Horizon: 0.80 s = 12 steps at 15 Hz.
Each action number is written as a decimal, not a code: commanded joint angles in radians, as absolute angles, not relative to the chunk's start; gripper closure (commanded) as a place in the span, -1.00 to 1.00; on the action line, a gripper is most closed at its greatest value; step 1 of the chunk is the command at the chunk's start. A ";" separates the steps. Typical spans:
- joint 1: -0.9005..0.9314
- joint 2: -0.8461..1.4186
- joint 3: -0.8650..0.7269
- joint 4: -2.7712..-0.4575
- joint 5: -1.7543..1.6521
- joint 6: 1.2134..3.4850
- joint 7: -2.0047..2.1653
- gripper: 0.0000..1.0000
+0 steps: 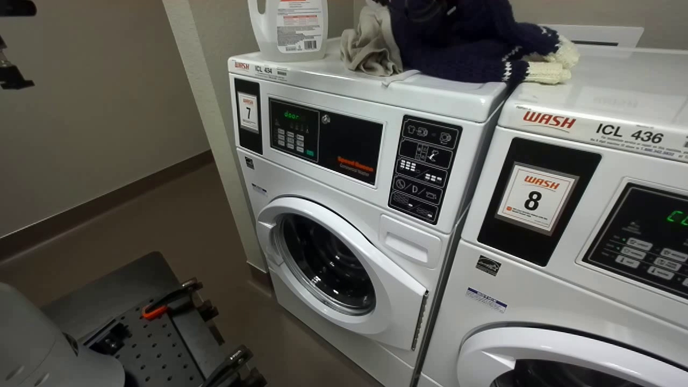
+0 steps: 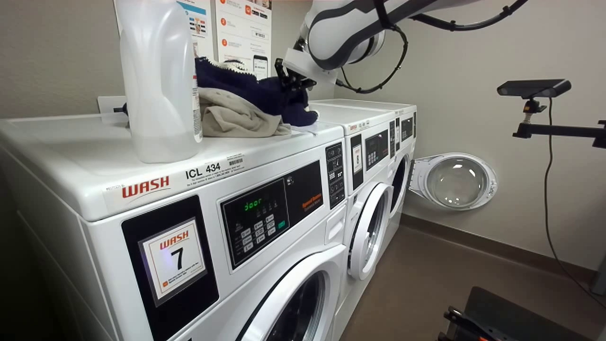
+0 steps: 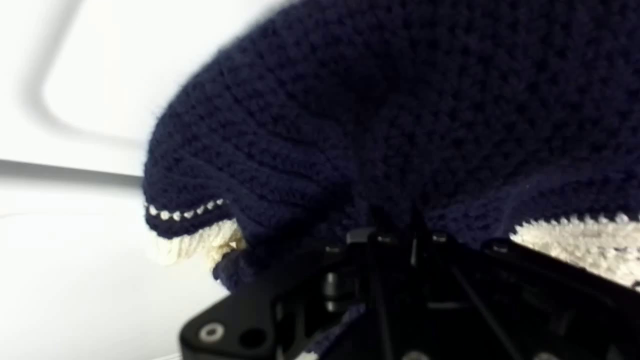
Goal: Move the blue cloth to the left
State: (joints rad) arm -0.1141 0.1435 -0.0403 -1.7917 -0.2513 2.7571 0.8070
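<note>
My gripper (image 3: 397, 222) is closed on the blue cloth (image 3: 465, 110), jaws nearly together, with dark knit bunched at their tips. In the wrist view the cloth spreads well past them and out to both sides, cream trim showing left and right. In an exterior view it lies heaped on the washer marked 7 (image 1: 355, 196), cream ends reaching over the washer marked 8 (image 1: 537, 285). In both exterior views a beige cloth (image 2: 241, 118) touches it; my arm (image 2: 331, 42) stands above.
</note>
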 commanded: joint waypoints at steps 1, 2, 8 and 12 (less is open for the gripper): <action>-0.097 0.145 -0.046 -1.674 -0.281 2.709 0.858 0.96; -0.093 0.147 -0.043 -1.639 -0.280 2.708 0.852 0.96; -0.044 0.229 -0.038 -1.355 -0.305 2.689 0.854 0.96; -0.007 0.317 -0.036 -1.169 -0.299 2.674 0.834 0.96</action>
State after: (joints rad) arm -0.0324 0.2240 -0.0365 -1.3521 -0.2736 2.7128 0.8153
